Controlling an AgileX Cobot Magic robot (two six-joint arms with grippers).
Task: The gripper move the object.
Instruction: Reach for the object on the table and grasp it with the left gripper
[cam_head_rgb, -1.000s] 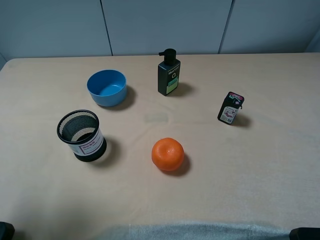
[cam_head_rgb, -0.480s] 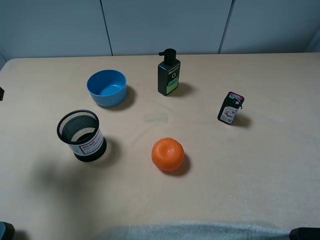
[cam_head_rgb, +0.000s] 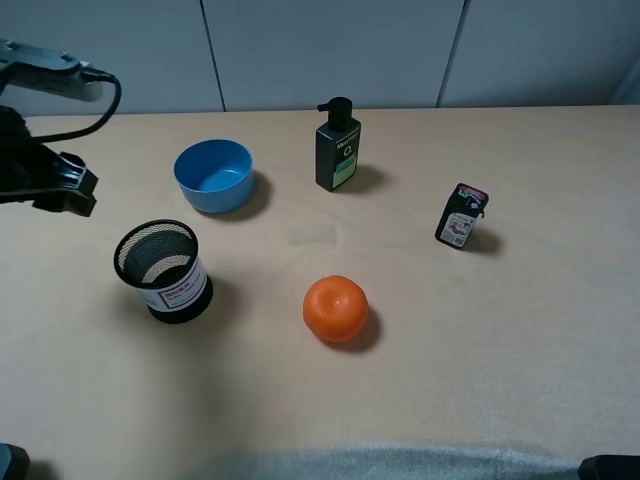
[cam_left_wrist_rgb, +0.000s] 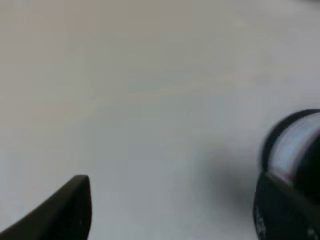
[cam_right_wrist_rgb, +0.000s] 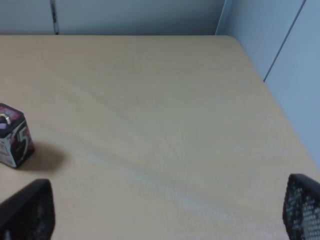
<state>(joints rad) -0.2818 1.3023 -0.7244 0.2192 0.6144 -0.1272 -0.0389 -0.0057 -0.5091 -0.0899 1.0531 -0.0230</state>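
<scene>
A: Beige table first. What's new on it?
B: The left arm. Half a second ago only a dark sliver showed at the nine o'clock edge; now its black bulk, grey bracket and cable reach in at ten o'clock.
A: And the pen cup?
B: Unmoved. It stands upright at eight o'clock from the table's middle, at five o'clock of the arm's end, near but untouched. The blue bowl stands apart at one o'clock of it.
A: The left gripper?
B: Blurred in its wrist view, yet its two dark fingers sit wide apart, holding nothing, with the cup's white label beside one.
A: The right gripper?
B: Also spread and empty, far off near the small box.
A: Meaning?
B: Approach begun, I'd judge; the grasp and the move are still to come.
</scene>
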